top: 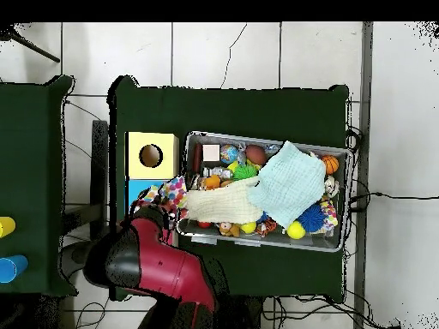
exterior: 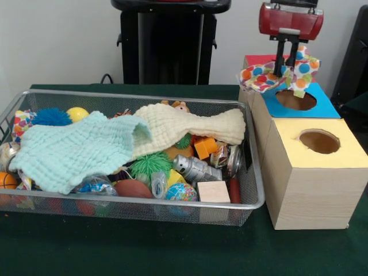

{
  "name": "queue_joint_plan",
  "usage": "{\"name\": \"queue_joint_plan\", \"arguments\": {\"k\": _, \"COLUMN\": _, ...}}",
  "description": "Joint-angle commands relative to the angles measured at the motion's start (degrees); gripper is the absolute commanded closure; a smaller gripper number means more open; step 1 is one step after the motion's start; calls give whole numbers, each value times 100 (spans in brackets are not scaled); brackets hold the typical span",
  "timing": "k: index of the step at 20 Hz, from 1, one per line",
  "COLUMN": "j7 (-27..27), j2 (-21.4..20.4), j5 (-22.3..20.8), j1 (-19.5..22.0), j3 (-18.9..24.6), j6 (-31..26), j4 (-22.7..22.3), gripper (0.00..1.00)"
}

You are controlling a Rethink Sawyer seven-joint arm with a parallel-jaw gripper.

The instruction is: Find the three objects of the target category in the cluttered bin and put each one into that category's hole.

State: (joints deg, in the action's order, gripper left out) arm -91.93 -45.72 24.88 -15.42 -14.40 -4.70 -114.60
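**A:** What does the gripper [exterior: 286, 68] hold, and where?

**B:** Its fingers are pinched on a spotted cloth [exterior: 280, 76], which hangs above the blue-topped box [exterior: 322, 107], at the far left edge of its round hole [exterior: 295, 100]. The cloth's folds spread wider than the fingers, and part of it drapes over the left rim of the box.

**A:** What could fail here?

**B:** On release, the cloth may catch on the rim instead of dropping through, since it looks about as broad as the hole and hangs off-centre toward the left. A fold could also cling to a finger on retreat.

**A:** And the rest of the task?

**B:** The wire bin [exterior: 256, 195] holds two large cloths, a mint one [exterior: 75, 150] and a cream one [exterior: 190, 127], lying over balls and toys. Either may drag neighbouring items out when lifted. The yellow-topped box [exterior: 333, 156] stands just beside; a drifting drop could land there.
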Motion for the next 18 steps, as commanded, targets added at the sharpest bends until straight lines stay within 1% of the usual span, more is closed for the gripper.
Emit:
{"name": "queue_joint_plan", "arguments": {"k": 1, "j7": -1981, "j2": 273, "j5": 579, "j1": -200, "j3": 177, "j6": -555, "j4": -315, "gripper": 100}}
{"name": "queue_joint_plan", "arguments": {"k": 2, "j7": -2053, "j2": 309, "j5": 641, "j1": -184, "j3": 296, "j6": -390, "j4": -407, "gripper": 100}}
{"name": "queue_joint_plan", "arguments": {"k": 3, "j7": -2142, "j2": 397, "j5": 708, "j1": -281, "j3": 290, "j6": -305, "j4": -395, "gripper": 100}}
{"name": "queue_joint_plan", "arguments": {"k": 5, "j7": -2270, "j2": 528, "j5": 799, "j1": -320, "j3": 396, "j6": -86, "j4": -429, "gripper": 100}}
{"name": "queue_joint_plan", "arguments": {"k": 7, "j7": -2348, "j2": 659, "j5": 851, "j1": -430, "j3": 360, "j6": -15, "j4": -375, "gripper": 100}}
{"name": "queue_joint_plan", "arguments": {"k": 8, "j7": -2401, "j2": 684, "j5": 872, "j1": -387, "j3": 457, "j6": 22, "j4": -421, "gripper": 100}}
{"name": "queue_joint_plan", "arguments": {"k": 9, "j7": -2484, "j2": 731, "j5": 922, "j1": -435, "j3": 514, "j6": 43, "j4": -414, "gripper": 100}}
{"name": "queue_joint_plan", "arguments": {"k": 13, "j7": -2694, "j2": 967, "j5": 918, "j1": -440, "j3": 705, "j6": 383, "j4": -393, "gripper": 100}}
{"name": "queue_joint_plan", "arguments": {"k": 16, "j7": -2881, "j2": 1082, "j5": 828, "j1": -266, "j3": 998, "j6": 635, "j4": -443, "gripper": 100}}
{"name": "queue_joint_plan", "arguments": {"k": 18, "j7": -2958, "j2": 1165, "j5": 799, "j1": -290, "j3": 993, "j6": 720, "j4": -384, "gripper": 100}}
